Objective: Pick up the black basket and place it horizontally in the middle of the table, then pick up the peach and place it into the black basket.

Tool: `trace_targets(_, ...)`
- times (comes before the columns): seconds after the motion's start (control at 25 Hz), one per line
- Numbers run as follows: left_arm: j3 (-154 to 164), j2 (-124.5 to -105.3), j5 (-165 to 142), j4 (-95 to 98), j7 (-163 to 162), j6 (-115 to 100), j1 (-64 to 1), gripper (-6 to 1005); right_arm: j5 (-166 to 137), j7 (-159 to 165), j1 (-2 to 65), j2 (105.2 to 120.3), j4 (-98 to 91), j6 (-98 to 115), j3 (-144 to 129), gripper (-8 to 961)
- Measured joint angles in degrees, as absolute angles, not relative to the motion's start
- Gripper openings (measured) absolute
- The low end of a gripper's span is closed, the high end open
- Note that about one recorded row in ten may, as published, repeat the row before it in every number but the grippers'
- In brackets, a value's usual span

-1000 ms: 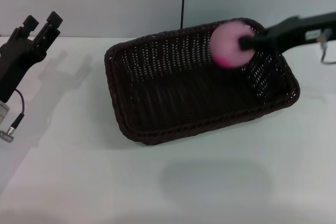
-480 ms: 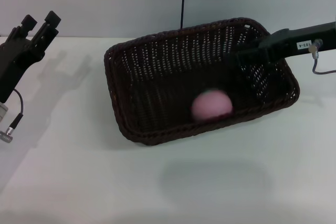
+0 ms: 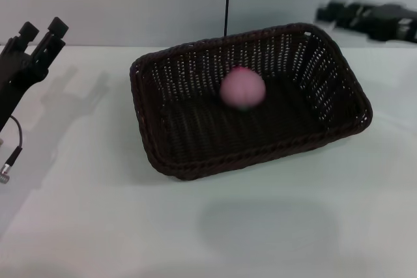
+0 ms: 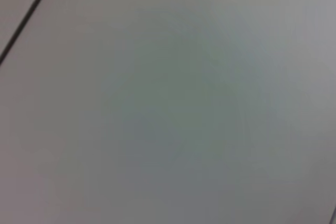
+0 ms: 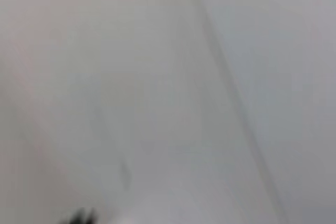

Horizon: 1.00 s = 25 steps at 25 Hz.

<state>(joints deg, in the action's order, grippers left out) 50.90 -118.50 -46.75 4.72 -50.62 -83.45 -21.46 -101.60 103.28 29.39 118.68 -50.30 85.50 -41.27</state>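
peach [image 3: 242,89] in black basket [image 3: 195,154] | left gripper [image 3: 40,34] fingers spread, far left | right gripper [image 3: 339,12] fingers unclear

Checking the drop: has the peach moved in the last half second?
Yes. The peach has moved from the basket's near wall toward its far wall.

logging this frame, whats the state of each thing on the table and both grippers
dark woven wicker basket: upright on the white table, open side up, lying slightly askew.
small round pink peach: inside the basket, free of both grippers.
left gripper: raised at the table's left edge, open, empty.
right gripper: beyond the basket's far right corner, empty.
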Motion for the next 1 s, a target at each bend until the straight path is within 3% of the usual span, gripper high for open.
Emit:
trace_targets(0.36,50.4,-118.47,-46.6,5.0,-50.6,-83.9,-20.7,783,-70.5,62.3,21.8,118.71,-20.8,85.4,-24.3,509)
trace_targets(1.0,50.2,-118.47,-46.6,5.0,-51.0,-84.3,-20.8,781,-64.1,51.3,19.8,118.93,-11.5,81.6,-10.8,509)
